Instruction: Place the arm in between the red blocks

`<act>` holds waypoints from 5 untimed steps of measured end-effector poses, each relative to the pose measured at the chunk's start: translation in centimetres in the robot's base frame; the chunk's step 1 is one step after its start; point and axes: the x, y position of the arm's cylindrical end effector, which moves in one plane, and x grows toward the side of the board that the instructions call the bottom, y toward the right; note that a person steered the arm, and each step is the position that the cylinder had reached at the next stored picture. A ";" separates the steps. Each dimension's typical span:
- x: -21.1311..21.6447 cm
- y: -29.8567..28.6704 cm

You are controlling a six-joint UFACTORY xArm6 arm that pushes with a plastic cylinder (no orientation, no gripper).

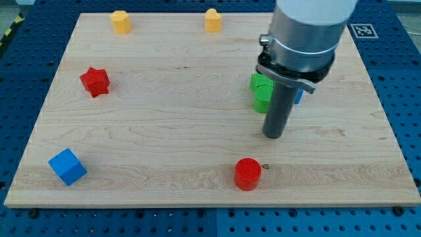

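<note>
- On the board (197, 131), my tip (273, 136) is resting right of centre; being a plain rod, it is holding nothing.
- Red cylinder (248, 174) is sitting near the tip, toward the view's bottom-left.
- Red star (95, 81) is lying well apart, at the view's left.
- Green block (261, 91) is standing just beside the rod, partly hidden.
- Blue cube (67, 166) is occupying the bottom-left; two yellow blocks (120, 21) (212, 20) are lining the top edge.

red star block (95, 81), red cylinder block (248, 174)
</note>
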 end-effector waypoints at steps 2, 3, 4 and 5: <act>0.0 -3.1; 0.0 -3.2; 0.0 -4.8; 0.0 -5.0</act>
